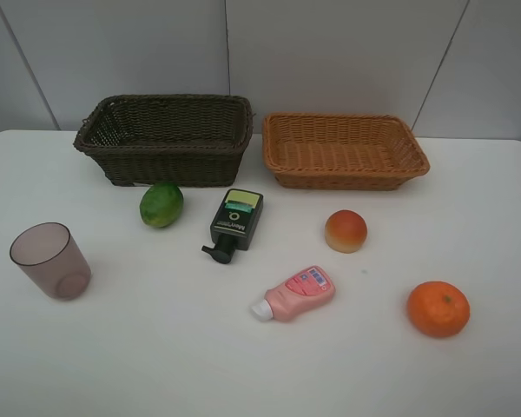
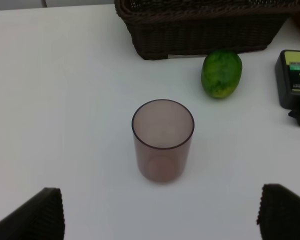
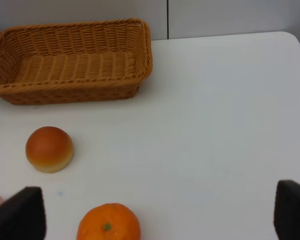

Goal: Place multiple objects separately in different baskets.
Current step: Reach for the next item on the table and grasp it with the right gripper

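Two baskets stand at the back: a dark brown one (image 1: 165, 137) (image 2: 205, 27) and an orange-tan one (image 1: 343, 149) (image 3: 70, 60), both empty. On the white table lie a green fruit (image 1: 161, 204) (image 2: 221, 73), a black pump bottle (image 1: 235, 222) (image 2: 295, 80), a bread roll (image 1: 346, 231) (image 3: 49, 149), a pink bottle (image 1: 297, 294) and an orange (image 1: 438, 308) (image 3: 109, 222). A purple-brown cup (image 1: 50, 260) (image 2: 163, 140) stands upright. My left gripper (image 2: 160, 215) is open well above and back from the cup. My right gripper (image 3: 156, 215) is open, the orange beside its midline. Neither arm shows in the exterior view.
The white table (image 1: 156, 347) ends at a grey wall behind the baskets. The dark basket is deeper than the tan one. The pump bottle lies flat, nozzle toward the front, between the green fruit and the bread roll.
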`<state>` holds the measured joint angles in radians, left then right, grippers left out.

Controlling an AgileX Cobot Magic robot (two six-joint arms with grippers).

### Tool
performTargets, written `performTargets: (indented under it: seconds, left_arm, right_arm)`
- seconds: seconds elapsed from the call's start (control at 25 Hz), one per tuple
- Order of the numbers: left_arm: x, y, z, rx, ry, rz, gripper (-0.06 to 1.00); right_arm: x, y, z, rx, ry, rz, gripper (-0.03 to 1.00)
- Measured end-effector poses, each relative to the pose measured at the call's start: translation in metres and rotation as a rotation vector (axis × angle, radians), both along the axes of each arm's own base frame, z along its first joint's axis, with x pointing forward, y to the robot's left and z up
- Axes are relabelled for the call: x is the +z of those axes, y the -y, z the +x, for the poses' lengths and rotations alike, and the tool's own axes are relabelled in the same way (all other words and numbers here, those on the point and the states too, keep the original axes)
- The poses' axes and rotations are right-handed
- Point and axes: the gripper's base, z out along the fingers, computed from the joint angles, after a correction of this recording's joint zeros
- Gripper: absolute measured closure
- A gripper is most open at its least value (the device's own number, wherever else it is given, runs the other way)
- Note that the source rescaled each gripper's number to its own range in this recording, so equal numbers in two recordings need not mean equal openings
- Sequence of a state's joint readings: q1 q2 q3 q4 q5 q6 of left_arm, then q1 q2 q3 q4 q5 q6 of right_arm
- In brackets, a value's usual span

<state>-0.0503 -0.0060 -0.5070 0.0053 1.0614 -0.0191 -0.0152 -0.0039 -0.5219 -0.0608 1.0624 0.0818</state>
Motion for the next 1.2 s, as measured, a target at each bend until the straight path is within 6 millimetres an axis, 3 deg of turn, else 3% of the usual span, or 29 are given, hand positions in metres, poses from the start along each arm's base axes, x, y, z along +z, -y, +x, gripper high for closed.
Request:
performTargets:
  seconds: [1.2]
  left_arm:
    - [0.0, 0.0, 0.0, 0.0, 0.0, 0.0, -0.06]
  right_arm:
    - [0.0, 0.0, 0.0, 0.0, 0.0, 0.001, 0.0]
